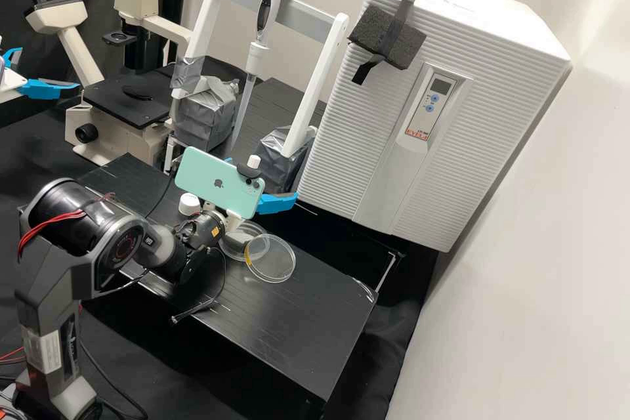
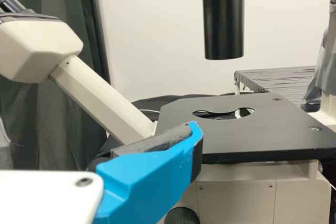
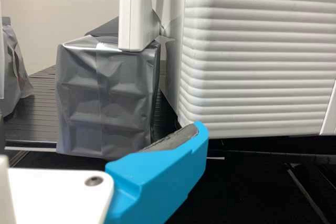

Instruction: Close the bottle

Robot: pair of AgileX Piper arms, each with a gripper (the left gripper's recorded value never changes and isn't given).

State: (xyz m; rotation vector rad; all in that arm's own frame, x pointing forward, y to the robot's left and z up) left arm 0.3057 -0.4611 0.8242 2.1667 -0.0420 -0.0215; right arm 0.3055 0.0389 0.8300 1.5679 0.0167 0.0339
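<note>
High view: your right gripper (image 1: 278,202) hangs low over the black bench (image 1: 308,321), between the taped block (image 1: 279,157) and the petri dishes (image 1: 266,257). A mint phone (image 1: 220,182) on the wrist hides most of it. You cannot tell how far open it is, and no hold on anything shows. A white-topped item (image 1: 253,161) peeks over the phone and a white round piece (image 1: 190,203) sits just beside the wrist. The first is the phone clamp's knob, the other perhaps the bottle or its cap, but which can't be told. The left gripper (image 1: 41,87) is well apart, by the microscope (image 1: 125,105).

Left wrist view: the gripper is level with the microscope stage (image 2: 262,129). Opening not readable, nothing carried.

Right wrist view: taped block and ribbed white cabinet (image 3: 252,51) ahead.

Judgement: closing not yet begun. Cap pickup, placing and tightening all remain.
</note>
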